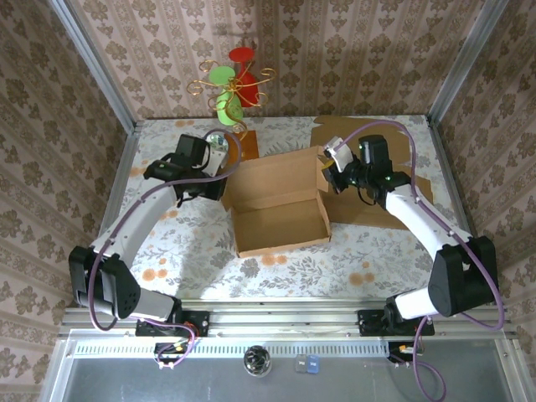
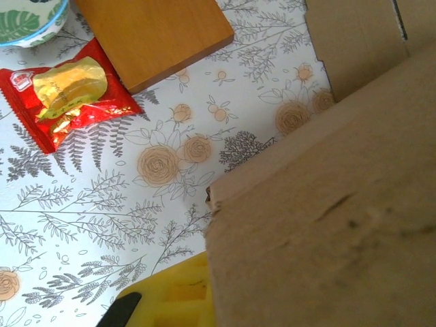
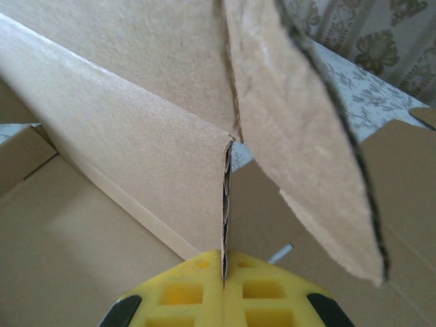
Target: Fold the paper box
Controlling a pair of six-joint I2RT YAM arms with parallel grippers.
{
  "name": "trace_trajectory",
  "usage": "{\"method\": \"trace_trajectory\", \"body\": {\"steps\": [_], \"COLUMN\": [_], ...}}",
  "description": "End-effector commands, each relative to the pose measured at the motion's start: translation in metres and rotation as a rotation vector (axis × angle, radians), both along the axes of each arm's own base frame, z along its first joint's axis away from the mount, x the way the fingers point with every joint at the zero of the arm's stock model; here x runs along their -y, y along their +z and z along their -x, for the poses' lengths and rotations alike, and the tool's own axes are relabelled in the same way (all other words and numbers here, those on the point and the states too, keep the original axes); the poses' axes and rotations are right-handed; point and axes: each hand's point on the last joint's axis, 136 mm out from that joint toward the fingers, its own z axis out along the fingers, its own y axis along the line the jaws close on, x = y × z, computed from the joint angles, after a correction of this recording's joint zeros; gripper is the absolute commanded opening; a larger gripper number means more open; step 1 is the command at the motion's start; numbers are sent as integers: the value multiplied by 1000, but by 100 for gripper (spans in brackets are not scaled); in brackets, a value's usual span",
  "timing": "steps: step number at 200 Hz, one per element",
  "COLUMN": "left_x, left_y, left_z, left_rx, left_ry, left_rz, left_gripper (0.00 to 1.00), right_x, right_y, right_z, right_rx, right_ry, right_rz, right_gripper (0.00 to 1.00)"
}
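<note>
The brown paper box [image 1: 280, 201] lies open in the middle of the table, with its back and side walls raised. My left gripper [image 1: 224, 186] is at the box's left wall. In the left wrist view one yellow finger [image 2: 170, 293] presses against the cardboard wall [image 2: 327, 225], which hides the other finger. The gripper is shut on that wall. My right gripper [image 1: 327, 174] is at the box's right end. There its yellow jaws [image 3: 223, 262] are shut on the thin edge of an upright cardboard flap [image 3: 225, 197].
A flat cardboard sheet [image 1: 373, 138] lies under the right arm. A wooden board [image 2: 153, 34], a red snack packet [image 2: 68, 99] and a bowl [image 2: 27, 20] sit behind the left wall. A wire stand with green and red cups [image 1: 234, 84] is at the back.
</note>
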Motion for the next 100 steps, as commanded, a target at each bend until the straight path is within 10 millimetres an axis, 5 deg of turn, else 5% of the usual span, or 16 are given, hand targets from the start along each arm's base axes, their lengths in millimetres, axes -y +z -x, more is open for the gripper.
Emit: {"method": "trace_trajectory", "body": {"steps": [1, 50, 100], "left_x": [10, 24, 45], "left_y": [24, 40, 55], "left_z": [-17, -31, -55], "left_rx": [63, 75, 144], "left_ry": [39, 48, 26], "left_rz": [47, 117, 219], "left_gripper": [0, 0, 0], "right_x": [4, 20, 18], "right_y": [21, 37, 46], "right_z": [-2, -10, -14], "right_rx": [61, 127, 203], "right_ry": [-110, -353, -416], "right_rz": [-46, -156, -247], "right_gripper": [0, 0, 0]}}
